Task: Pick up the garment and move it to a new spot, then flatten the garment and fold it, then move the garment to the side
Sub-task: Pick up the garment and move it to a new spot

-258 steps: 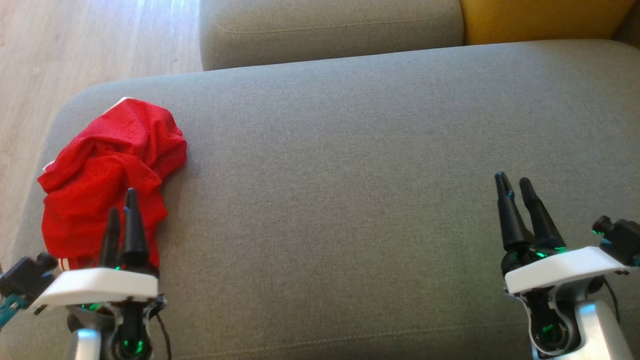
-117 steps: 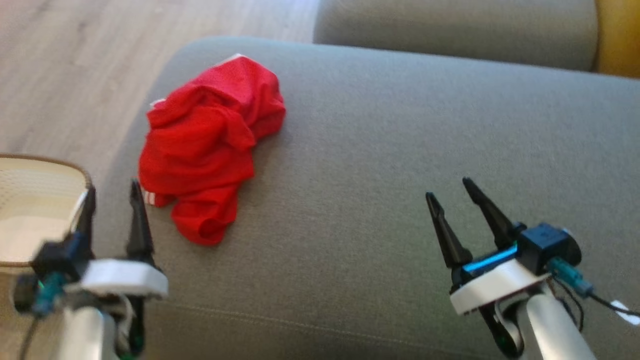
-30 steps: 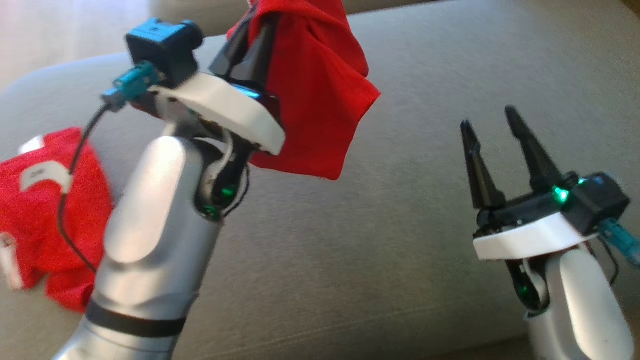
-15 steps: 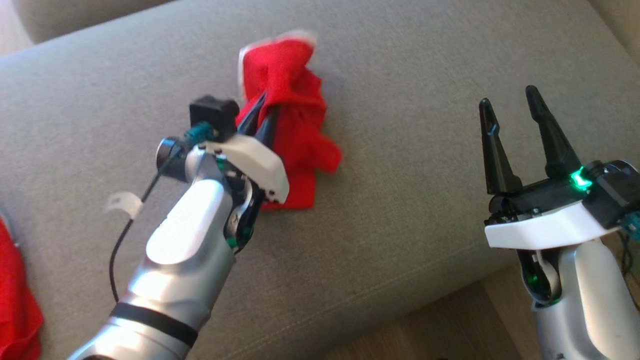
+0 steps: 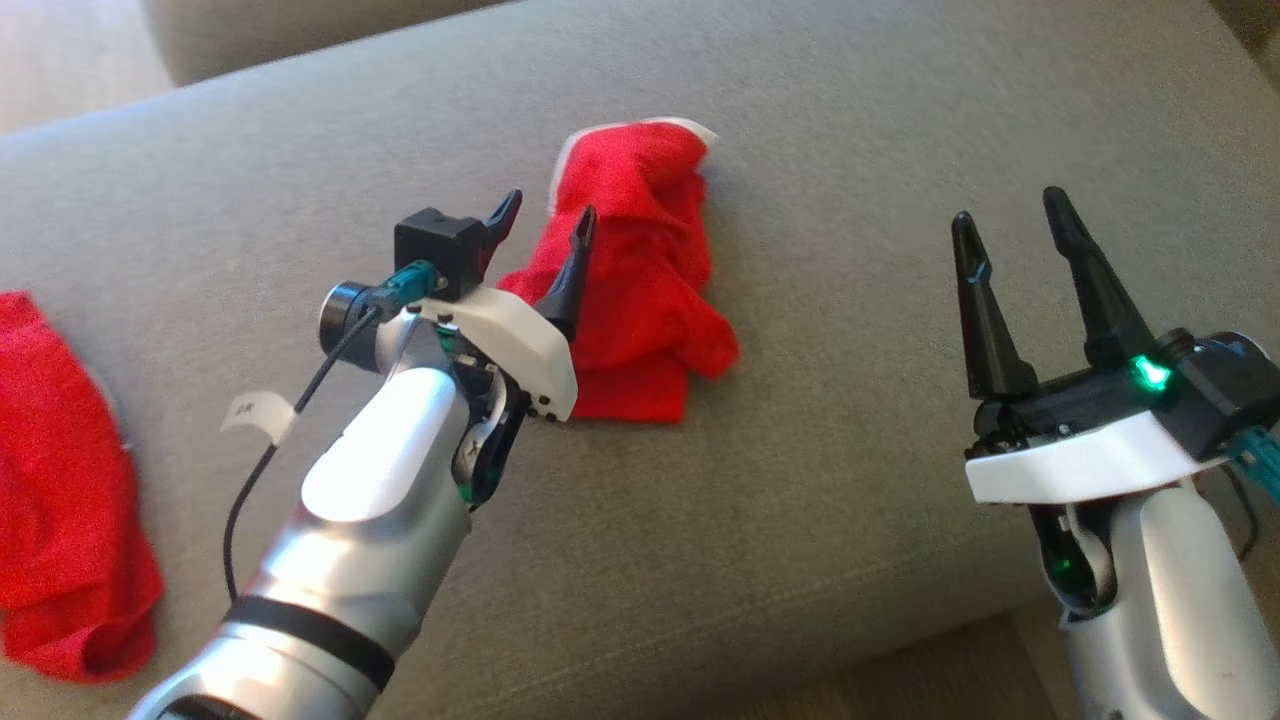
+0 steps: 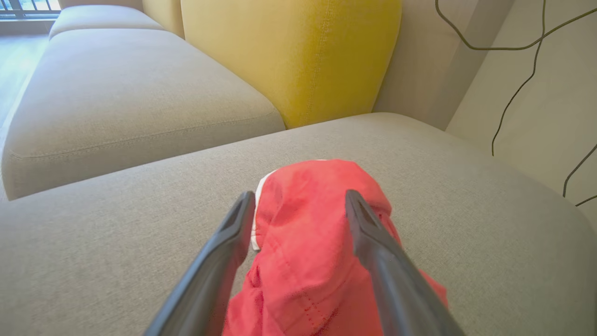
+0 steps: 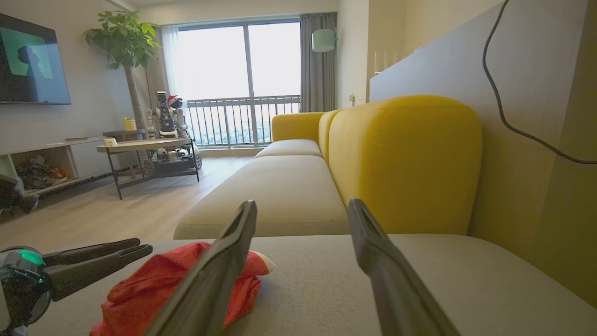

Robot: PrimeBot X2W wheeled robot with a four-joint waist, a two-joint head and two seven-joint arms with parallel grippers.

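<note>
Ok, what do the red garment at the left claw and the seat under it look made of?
Garment: probably thin red knit or mesh, matte, white trim; slumps in soft folds. Seat: grey woven upholstery, matte; fine weave and a stitched seam show.

left gripper [image 5: 548, 207] and right gripper [image 5: 1008, 208] point forward, jaws spread.

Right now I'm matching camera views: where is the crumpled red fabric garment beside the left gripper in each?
Head view: crumpled red fabric garment at centre.
Left wrist view: garment bottom centre, between the dark fingers.
Right wrist view: garment lower left.
Shared landmark: the open left gripper beside it.
</note>
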